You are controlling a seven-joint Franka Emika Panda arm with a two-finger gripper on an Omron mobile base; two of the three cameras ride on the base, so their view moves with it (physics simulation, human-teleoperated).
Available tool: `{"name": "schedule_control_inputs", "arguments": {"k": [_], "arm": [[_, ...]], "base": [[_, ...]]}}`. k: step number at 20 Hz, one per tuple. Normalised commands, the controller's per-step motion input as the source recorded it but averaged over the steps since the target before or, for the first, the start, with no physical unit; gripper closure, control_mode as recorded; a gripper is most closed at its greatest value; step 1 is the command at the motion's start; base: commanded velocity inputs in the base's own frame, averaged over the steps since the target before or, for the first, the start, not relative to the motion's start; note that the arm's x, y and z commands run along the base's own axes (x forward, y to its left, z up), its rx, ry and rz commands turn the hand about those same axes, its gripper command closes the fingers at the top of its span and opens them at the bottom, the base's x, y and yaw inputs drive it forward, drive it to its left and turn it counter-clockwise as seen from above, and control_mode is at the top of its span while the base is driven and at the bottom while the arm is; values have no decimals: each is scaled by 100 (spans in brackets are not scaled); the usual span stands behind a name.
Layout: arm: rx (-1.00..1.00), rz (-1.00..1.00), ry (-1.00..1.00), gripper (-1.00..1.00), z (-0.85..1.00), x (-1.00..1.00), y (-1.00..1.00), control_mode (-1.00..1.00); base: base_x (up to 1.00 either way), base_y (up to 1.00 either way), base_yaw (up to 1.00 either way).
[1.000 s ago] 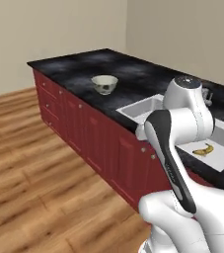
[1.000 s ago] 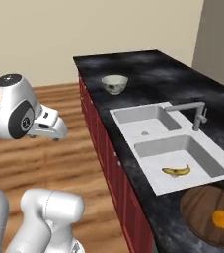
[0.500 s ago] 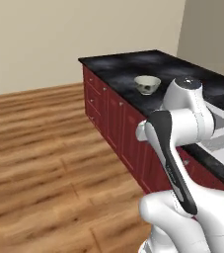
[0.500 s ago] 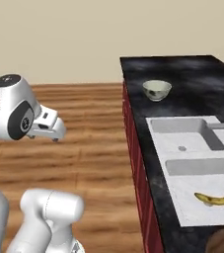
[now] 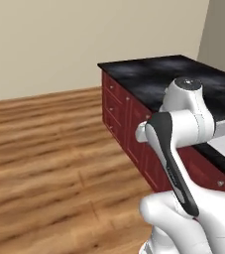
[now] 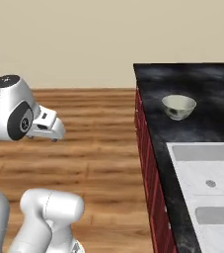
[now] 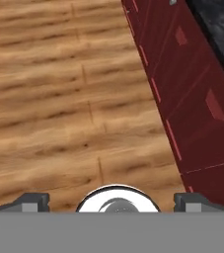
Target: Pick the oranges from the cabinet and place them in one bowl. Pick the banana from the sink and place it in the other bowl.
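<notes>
The fingers (image 7: 112, 200) are spread wide with nothing between them, aimed down at the wooden floor (image 7: 59, 99) beside the red drawer fronts (image 7: 192, 99). On the black counter (image 6: 217, 89), the other bowl (image 6: 178, 106) stands just beyond the sink (image 6: 207, 183), whose far basin looks bare.

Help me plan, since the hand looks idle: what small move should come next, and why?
Probably keep driving the base round toward the cabinet. The gripper is open and empty, looking down at wood floor beside the red drawer fronts, and only the cream bowl and sink are in sight, no fruit.
</notes>
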Motion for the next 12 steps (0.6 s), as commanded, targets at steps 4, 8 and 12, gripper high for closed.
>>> {"name": "schedule_control_inputs", "arguments": {"k": [4, 8, 12], "arm": [[0, 0, 0, -100, 0, 0, 0, 100], [0, 0, 0, -100, 0, 0, 0, 100], [0, 0, 0, -100, 0, 0, 0, 100]], "base": [[21, 65, 21], [-1, 35, 48], [-9, 23, 48]]}}
